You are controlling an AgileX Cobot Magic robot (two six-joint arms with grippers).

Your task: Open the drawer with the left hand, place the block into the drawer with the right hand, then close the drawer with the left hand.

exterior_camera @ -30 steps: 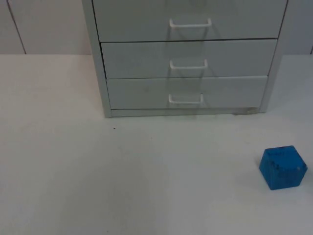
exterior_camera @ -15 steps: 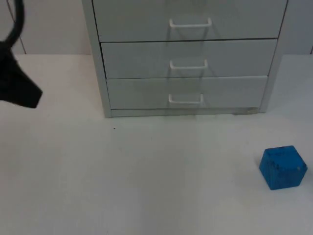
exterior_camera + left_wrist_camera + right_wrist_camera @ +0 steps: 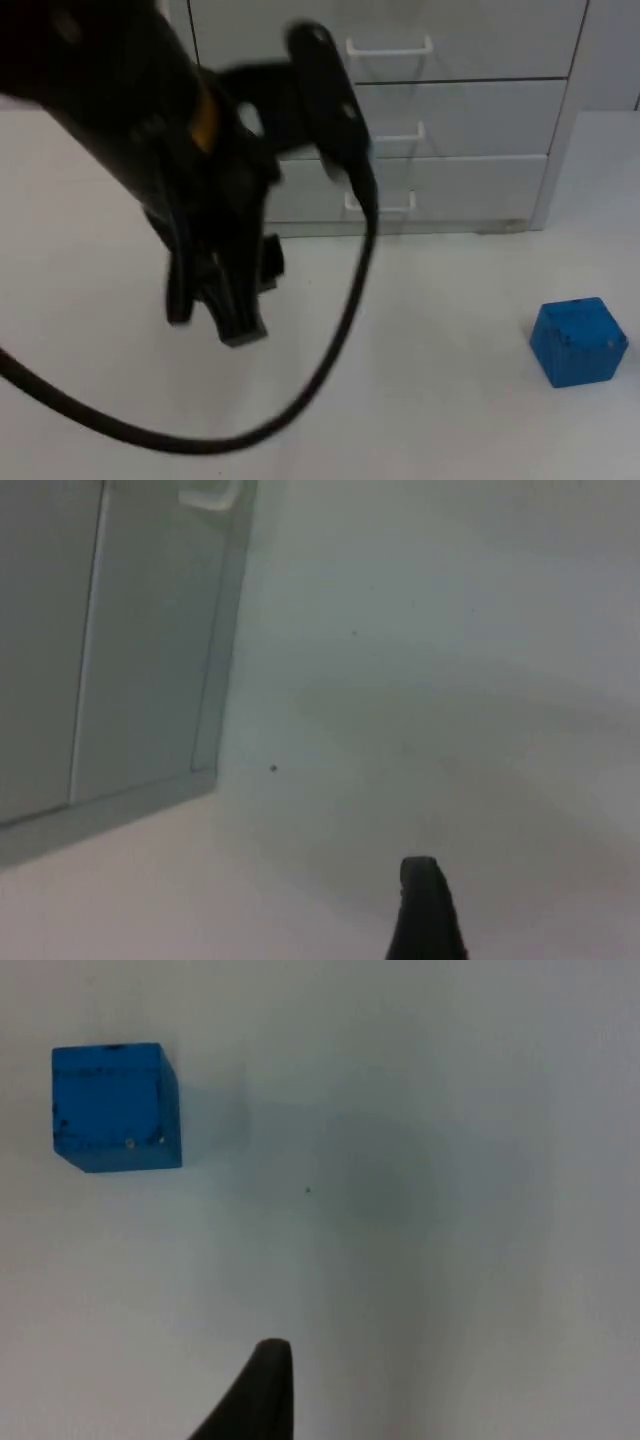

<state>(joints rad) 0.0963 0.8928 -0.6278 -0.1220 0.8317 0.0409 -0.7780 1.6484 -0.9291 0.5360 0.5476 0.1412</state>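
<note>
A grey drawer cabinet [image 3: 470,120] stands at the back of the table, its three drawers shut, each with a white handle; the lowest handle [image 3: 395,207] is partly hidden by my left arm. That arm reaches over the cabinet's left half, and my left gripper [image 3: 212,315] hangs above the table just in front of the cabinet's left corner. The left wrist view looks along the cabinet front [image 3: 100,650] past one handle [image 3: 210,495]. A blue block [image 3: 578,341] lies on the table at the right, well clear of the cabinet. My right gripper [image 3: 262,1385] hovers near the block [image 3: 115,1107], not touching it.
The white table [image 3: 420,400] stretches open between the cabinet and the block. The left arm's black cable [image 3: 300,400] loops low over the table's middle. A grey partition wall [image 3: 80,50] closes off the back.
The left arm has swung in from the left edge to in front of the cabinet's left half. The block and drawers have stayed put.
</note>
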